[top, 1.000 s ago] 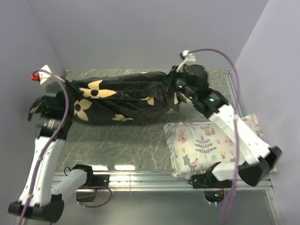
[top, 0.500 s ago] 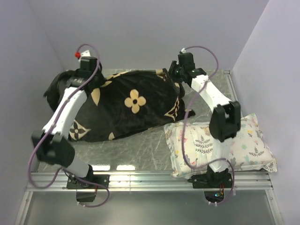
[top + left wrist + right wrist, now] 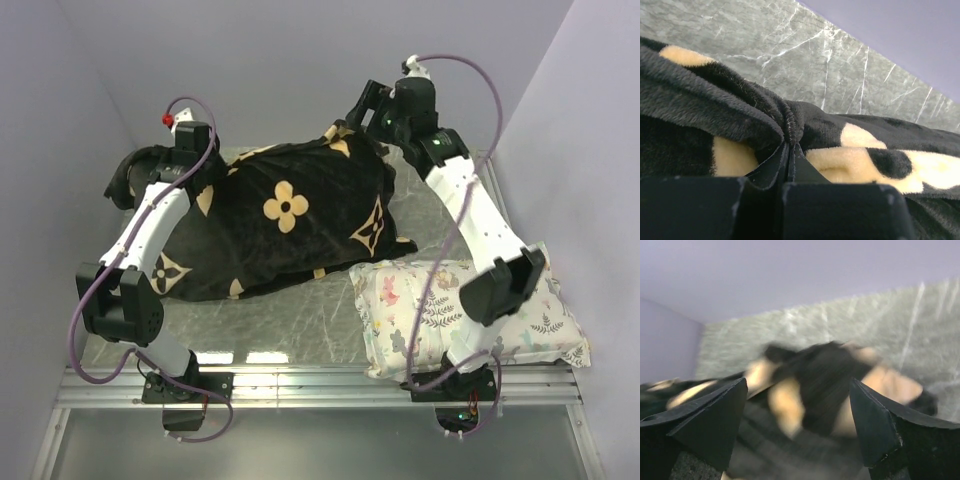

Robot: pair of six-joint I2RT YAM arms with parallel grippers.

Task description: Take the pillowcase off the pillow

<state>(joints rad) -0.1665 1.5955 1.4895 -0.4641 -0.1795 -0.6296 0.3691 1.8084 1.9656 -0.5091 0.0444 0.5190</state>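
The black plush pillowcase [image 3: 290,215] with tan flower motifs lies bulging across the back of the marble table [image 3: 290,315]. The pillow is hidden inside it. My left gripper [image 3: 150,172] is at the cover's left end. In the left wrist view this gripper [image 3: 790,147] is shut on a pinched fold of the pillowcase [image 3: 730,110]. My right gripper [image 3: 364,104] hangs above the cover's far right corner. Its fingers stand wide open [image 3: 797,385] with nothing between them, and the blurred pillowcase [image 3: 825,385] lies beyond them.
A smaller white pillow with a pastel floral print [image 3: 470,310] lies at the front right, touching the cover's near right edge. Lilac walls close in the back and both sides. A metal rail [image 3: 320,380] runs along the near edge.
My right gripper has opened, let go of the pillowcase's far right corner and moved back. The left gripper keeps its hold on the left end.
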